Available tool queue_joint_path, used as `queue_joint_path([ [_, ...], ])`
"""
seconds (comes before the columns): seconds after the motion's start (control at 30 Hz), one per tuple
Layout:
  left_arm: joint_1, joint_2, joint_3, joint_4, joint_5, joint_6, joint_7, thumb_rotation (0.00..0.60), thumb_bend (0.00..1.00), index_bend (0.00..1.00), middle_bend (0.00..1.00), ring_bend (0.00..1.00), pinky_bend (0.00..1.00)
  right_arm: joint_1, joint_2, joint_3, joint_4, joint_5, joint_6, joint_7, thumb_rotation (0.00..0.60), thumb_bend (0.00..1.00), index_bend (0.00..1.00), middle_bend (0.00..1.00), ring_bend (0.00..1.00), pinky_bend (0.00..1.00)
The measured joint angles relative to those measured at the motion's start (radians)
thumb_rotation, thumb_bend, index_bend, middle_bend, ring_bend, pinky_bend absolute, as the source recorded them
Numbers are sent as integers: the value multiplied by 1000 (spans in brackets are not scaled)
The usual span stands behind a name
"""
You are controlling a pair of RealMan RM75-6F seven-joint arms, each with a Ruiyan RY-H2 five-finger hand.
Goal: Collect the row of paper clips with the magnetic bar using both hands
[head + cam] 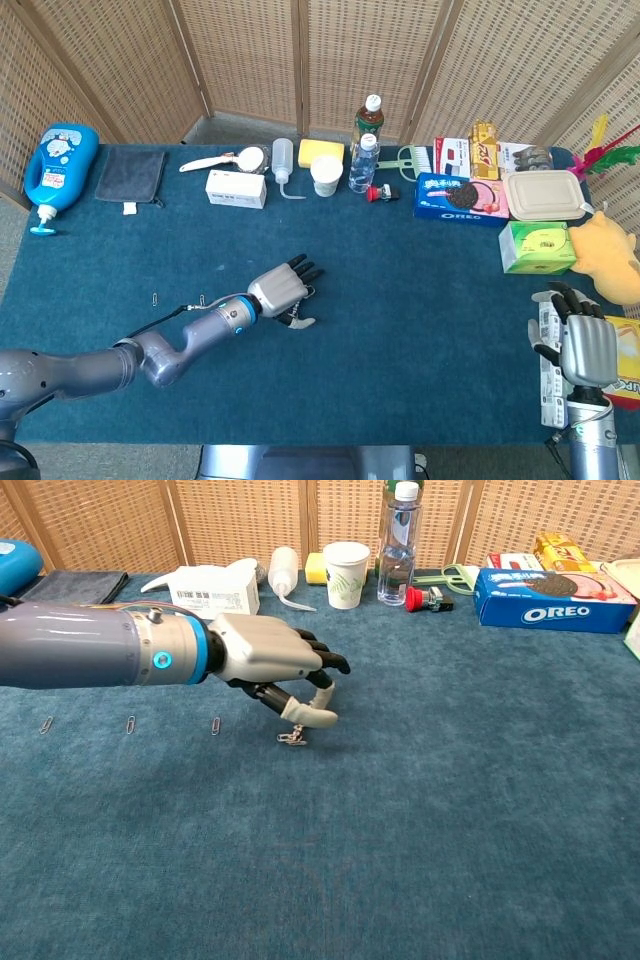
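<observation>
At the near right edge of the table (400, 380) the right hand (583, 345) hovers palm down with its fingers apart, holding nothing, well away from the work.

Further in, left of centre, the left hand (270, 665) hovers low over the blue cloth with its fingers curled downward. The thumb and index finger appear to grip the magnetic bar (268, 695), though the bar itself is mostly hidden. A small cluster of paper clips (292, 738) sits on the cloth just under the thumb tip; whether it hangs from the bar or lies free, I cannot tell.

To the left, three loose clips remain in the row: one clip (215, 725) near the hand, a second clip (130, 723) further left, and a third clip (45, 725) beyond that. In the head view only two show, the rest hidden by the forearm.

To do the sweep well, the hand should stay low and level and travel left along the line of clips, slowly enough that each one jumps to the bar and the gathered cluster is not scraped off on the nap.

Along the far edge stand a paper cup (346, 575), a water bottle (398, 545) and an Oreo box (555, 598), all well clear of the path.
</observation>
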Motion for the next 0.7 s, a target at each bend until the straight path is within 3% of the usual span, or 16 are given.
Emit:
queue_joint_path([
  [0.7, 47, 137, 55, -151, -9, 63, 33, 0, 506, 333, 32, 0, 1, -6, -1, 4, -33, -37, 7, -8, 600, 424, 375, 296, 256, 310],
])
